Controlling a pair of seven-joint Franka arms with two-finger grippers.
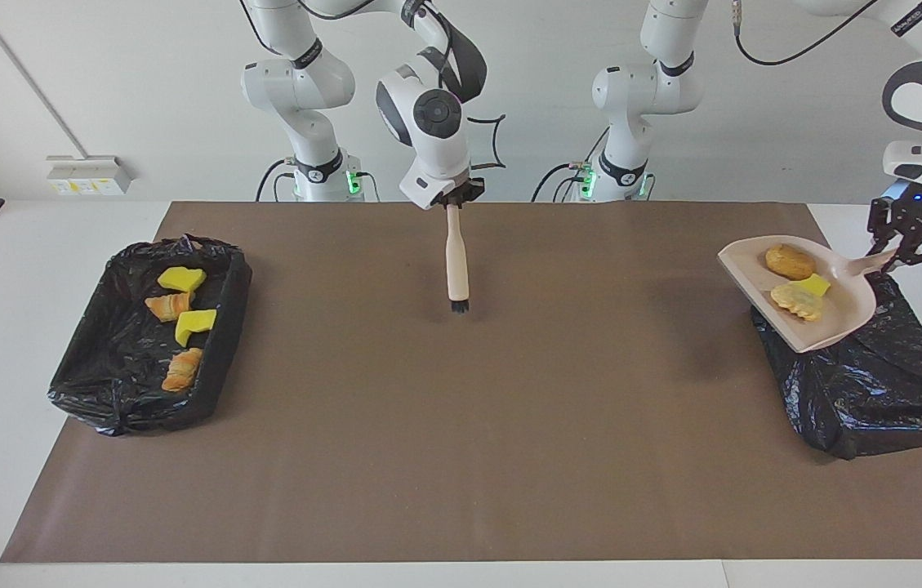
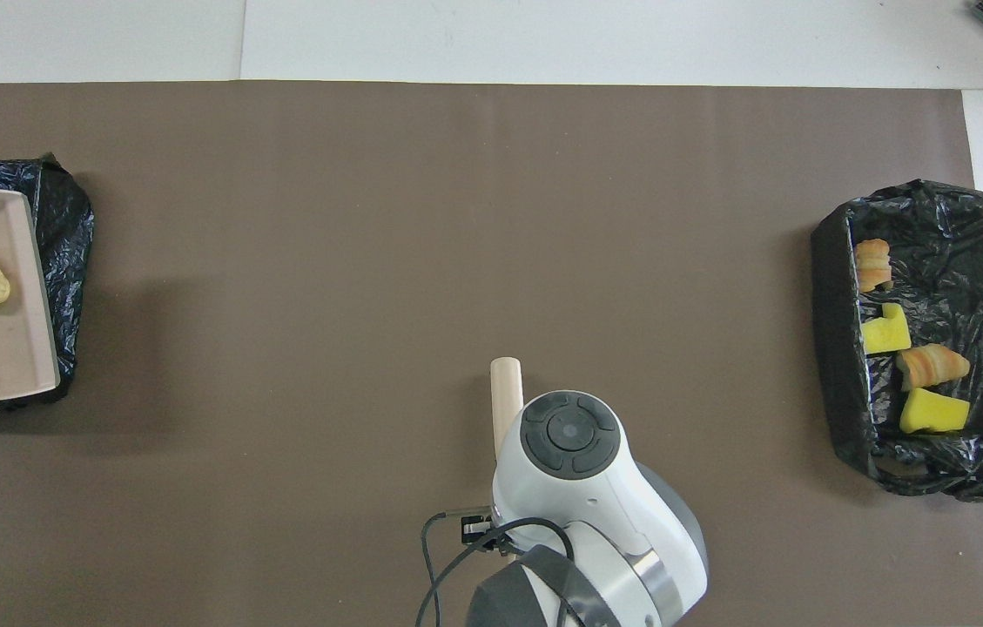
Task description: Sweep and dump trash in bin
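Trash (image 1: 795, 282): three scraps lying on pink dustpan (image 1: 832, 322) at right of facing view, lifted over black-lined bin (image 1: 877, 384), surely for tipping in. Four more scraps (image 1: 179, 322) already resting in second lined bin (image 1: 220, 327) at left. Left gripper (image 1: 906, 245) clamped on dustpan handle. Right gripper (image 1: 454, 198) closed on brush (image 1: 456, 265), hanging bristles-down over mat (image 1: 461, 425), out of the way. No readable writing anywhere.
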